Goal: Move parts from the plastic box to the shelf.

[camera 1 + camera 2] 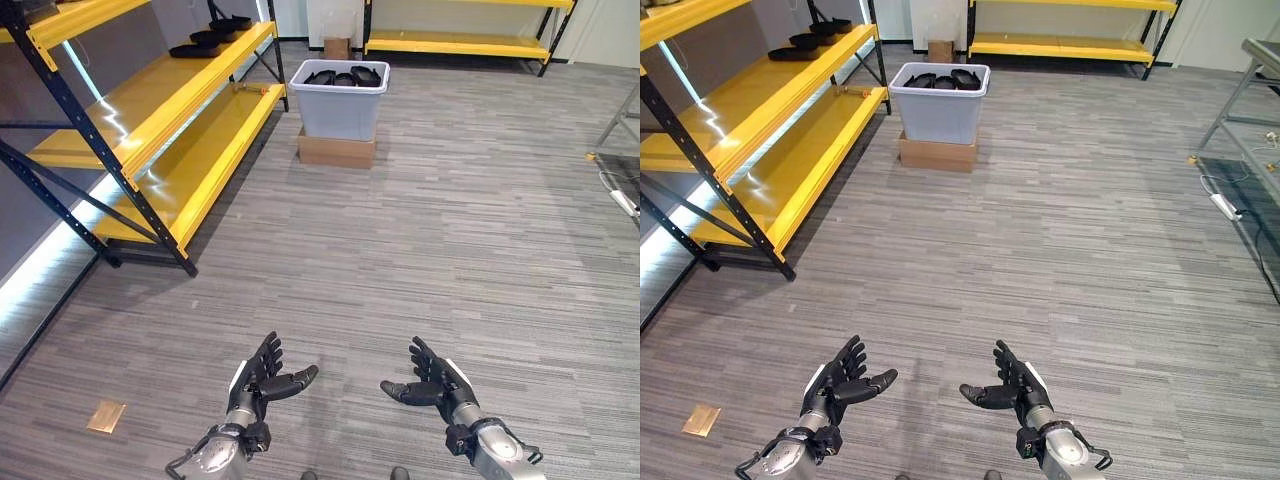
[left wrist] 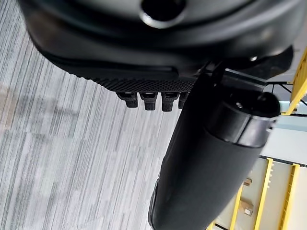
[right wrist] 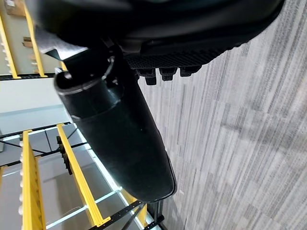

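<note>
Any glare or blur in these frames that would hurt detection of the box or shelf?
Left eye view: white glare streaks on the yellow shelf; the plastic box and its dark parts are evenly lit and sharp. Right eye view: same, both open robot hands, left robot hand and right robot hand, crisp. Wrist views: the near thumb is soft, the floor sharper.

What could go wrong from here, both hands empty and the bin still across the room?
1. The grey plastic box sits on a brown cardboard carton; a hard reach could shift or tip it.
2. The black parts lie piled together in the box, so one hand may snag more than one.
3. The yellow shelf with black posts stands close beside the box; an arm may clip it. Left hand and right hand are open, holding nothing.
</note>
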Motion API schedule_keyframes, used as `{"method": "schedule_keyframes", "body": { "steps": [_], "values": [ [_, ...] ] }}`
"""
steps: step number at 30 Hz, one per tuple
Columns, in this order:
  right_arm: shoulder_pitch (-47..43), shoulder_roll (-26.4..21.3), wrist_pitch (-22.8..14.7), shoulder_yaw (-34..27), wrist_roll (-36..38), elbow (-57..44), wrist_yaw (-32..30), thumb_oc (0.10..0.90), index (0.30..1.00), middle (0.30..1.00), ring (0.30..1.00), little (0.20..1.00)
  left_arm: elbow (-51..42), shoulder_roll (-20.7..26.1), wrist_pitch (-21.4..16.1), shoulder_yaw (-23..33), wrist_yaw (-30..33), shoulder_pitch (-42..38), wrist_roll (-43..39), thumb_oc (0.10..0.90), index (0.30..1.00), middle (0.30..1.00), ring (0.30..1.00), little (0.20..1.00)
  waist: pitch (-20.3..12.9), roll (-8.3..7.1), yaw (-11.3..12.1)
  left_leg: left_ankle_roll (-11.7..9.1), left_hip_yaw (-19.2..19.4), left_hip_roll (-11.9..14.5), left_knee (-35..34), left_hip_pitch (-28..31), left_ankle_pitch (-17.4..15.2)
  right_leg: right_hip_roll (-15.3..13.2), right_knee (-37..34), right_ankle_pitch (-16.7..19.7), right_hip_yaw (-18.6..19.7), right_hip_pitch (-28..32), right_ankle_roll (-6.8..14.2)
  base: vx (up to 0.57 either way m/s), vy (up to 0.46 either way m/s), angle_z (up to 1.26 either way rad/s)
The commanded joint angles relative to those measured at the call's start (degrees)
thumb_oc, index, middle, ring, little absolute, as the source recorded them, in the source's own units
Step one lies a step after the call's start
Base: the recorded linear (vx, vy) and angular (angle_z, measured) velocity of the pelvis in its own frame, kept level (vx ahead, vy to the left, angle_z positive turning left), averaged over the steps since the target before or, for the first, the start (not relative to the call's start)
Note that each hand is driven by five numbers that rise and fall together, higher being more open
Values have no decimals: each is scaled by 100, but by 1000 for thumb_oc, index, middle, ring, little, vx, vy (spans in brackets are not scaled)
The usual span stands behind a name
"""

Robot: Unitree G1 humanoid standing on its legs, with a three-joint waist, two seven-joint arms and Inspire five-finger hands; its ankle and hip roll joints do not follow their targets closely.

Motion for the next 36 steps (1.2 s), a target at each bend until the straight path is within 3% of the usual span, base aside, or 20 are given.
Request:
{"method": "schedule_keyframes", "body": {
  "steps": [1, 2, 3, 4, 6, 8, 13, 19, 22, 23, 24, 25, 26, 27, 30, 31, 32, 33, 34, 36],
  "values": [
    [-378, 207, -401, -68, 174, -281, 128, 900, 1000, 1000, 1000, 1000, -459, 296, -417, 95, -104, -546, -90, 900, 1000, 1000, 1000, 1000, 151, -157, -35, 173, -373, -151, 835, -244, -693, -923, 2164, 367, 452, -635, 425, 10, 293, 21],
    [-348, 233, -405, -43, 176, -306, 128, 900, 1000, 1000, 1000, 1000, -429, 300, -420, 71, -104, -579, -52, 900, 1000, 1000, 1000, 1000, 250, -114, -95, 215, -422, -202, 845, -179, -707, -921, 2574, 667, 543, -850, 411, 7, 194, 25],
    [-349, 233, -404, -44, 176, -306, 128, 900, 1000, 1000, 1000, 1000, -427, 300, -421, 72, -104, -582, -52, 900, 1000, 1000, 1000, 1000, 251, -123, -87, 218, -411, -212, 849, -182, -709, -929, 2597, 659, 563, -870, 416, 12, 249, 23],
    [-381, 219, -417, -2, 134, -353, 127, 900, 1000, 1000, 1000, 1000, -409, 324, -422, 31, -98, -640, -19, 900, 1000, 1000, 1000, 1000, 448, 25, -142, 317, -438, -189, 823, -50, -720, -825, 3305, 605, 511, -1309, 345, 55, 233, 19],
    [-397, 198, -416, 11, 164, -367, 134, 900, 1000, 1000, 1000, 1000, -402, 292, -394, -36, -140, -651, 25, 900, 1000, 1000, 1000, 1000, 495, 90, -223, 339, -441, -225, 742, 153, -806, -624, 3400, 265, 292, -1732, 309, 158, 188, 6],
    [-376, 177, -424, 6, 326, -399, 155, 900, 1000, 1000, 1000, 1000, -417, 291, -393, -38, -176, -653, -7, 900, 1000, 1000, 1000, 1000, 514, 76, -323, 348, -516, -298, 706, 280, -851, -279, 3004, 126, 255, -2008, 256, 221, 24, -9],
    [-385, 157, -425, -20, 393, -357, 88, 900, 1000, 1000, 1000, 1000, -348, 190, -452, 0, -120, -786, -87, 900, 1000, 1000, 1000, 1000, 503, -50, -515, 54, -723, -208, 505, 952, -1282, -287, 760, 418, 146, -1964, 421, 338, -153, 26],
    [-275, 122, -402, -110, 406, -373, 64, 900, 1000, 1000, 1000, 1000, -303, 93, -444, -87, -161, -795, -62, 900, 1000, 1000, 1000, 1000, 141, -134, -651, -244, -744, 263, 589, 1450, -1581, 24, 565, 474, 281, -1714, 332, 383, -258, 30],
    [-320, -13, -467, -159, 449, -420, 103, 900, 1000, 1000, 1000, 1000, -405, 58, -492, -95, -170, -837, -220, 900, 1000, 1000, 1000, 1000, -27, -24, -716, -440, -864, 604, 1166, 1282, -1015, 447, 802, 191, 247, -1670, 100, 355, -283, 31],
    [-374, -95, -503, -155, 456, -352, 58, 900, 1000, 1000, 1000, 1000, -422, 41, -481, -121, -154, -843, -300, 900, 1000, 1000, 1000, 1000, -51, 28, -664, -535, -919, 725, 1924, 897, -186, 554, 694, 53, 168, -1432, -62, 410, -372, -8],
    [-375, -116, -514, -167, 536, -361, 56, 900, 1000, 1000, 1000, 1000, -466, 57, -468, -117, -166, -819, -324, 900, 1000, 1000, 1000, 1000, -29, 3, -635, -541, -988, 795, 2535, 657, 263, 681, 630, -31, 226, -1246, -207, 301, -294, -29],
    [-375, -113, -514, -167, 536, -361, 56, 900, 1000, 1000, 1000, 1000, -467, 61, -468, -117, -166, -820, -324, 900, 1000, 1000, 1000, 1000, -41, -13, -647, -539, -1000, 776, 2527, 639, 281, 660, 620, -20, 222, -1256, -205, 173, -227, -17],
    [-378, -150, -537, -190, 562, -411, 54, 900, 1000, 1000, 1000, 1000, -497, 91, -454, -117, -169, -838, -340, 900, 1000, 1000, 1000, 1000, 28, -117, -570, -565, -1082, 714, 3377, 182, 651, 692, 518, -110, 273, -1060, -330, 238, -329, -17],
    [-434, -251, -551, -179, 542, -406, 32, 900, 1000, 1000, 1000, 1000, -554, 119, -405, -113, -173, -797, -406, 900, 1000, 1000, 1000, 1000, 211, -321, -366, -385, -1206, 533, 4357, -263, 769, 680, 380, -199, 315, -699, -496, 323, -388, -3],
    [-502, -307, -524, -205, 510, -376, -47, 900, 1000, 1000, 1000, 1000, -613, 95, -331, -123, -202, -662, -410, 900, 1000, 1000, 1000, 1000, 383, -444, -67, -230, -1248, 9, 4594, -1091, 192, 686, 150, -303, 551, -178, -515, 348, -184, -11],
    [-487, -304, -540, -254, 537, -405, -7, 900, 1000, 1000, 1000, 1000, -696, 126, -348, -77, -241, -516, -399, 900, 1000, 1000, 1000, 1000, 386, -465, 60, -204, -1158, -45, 3868, -1551, 49, 701, 96, -418, 624, 44, -489, 306, -70, -37],
    [-480, -303, -540, -253, 537, -407, -7, 900, 1000, 1000, 1000, 1000, -701, 129, -346, -78, -241, -507, -399, 900, 1000, 1000, 1000, 1000, 398, -468, 72, -202, -1147, -41, 3864, -1522, 37, 701, 92, -425, 634, 68, -488, 442, -47, -62],
    [-387, -310, -559, -286, 509, -399, 13, 900, 1000, 1000, 1000, 1000, -655, 166, -372, -89, -285, -445, -340, 900, 1000, 1000, 1000, 1000, 348, -455, 90, -259, -843, 255, 2808, -1739, 115, 725, 56, -600, 559, 224, -487, 230, -10, -58],
    [-380, -309, -560, -287, 509, -401, 13, 900, 1000, 1000, 1000, 1000, -653, 167, -375, -93, -285, -441, -340, 900, 1000, 1000, 1000, 1000, 370, -472, 113, -257, -815, 249, 2769, -1679, 116, 710, 53, -610, 581, 258, -485, 367, 8, -28],
    [-369, -291, -573, -278, 420, -382, -4, 900, 1000, 1000, 1000, 1000, -607, 208, -387, -75, -264, -420, -306, 900, 1000, 1000, 1000, 1000, 378, -379, 251, -345, -857, 267, 1482, -1677, 446, 833, -25, -756, 647, 530, -461, 315, 53, -17]
  ]
}}
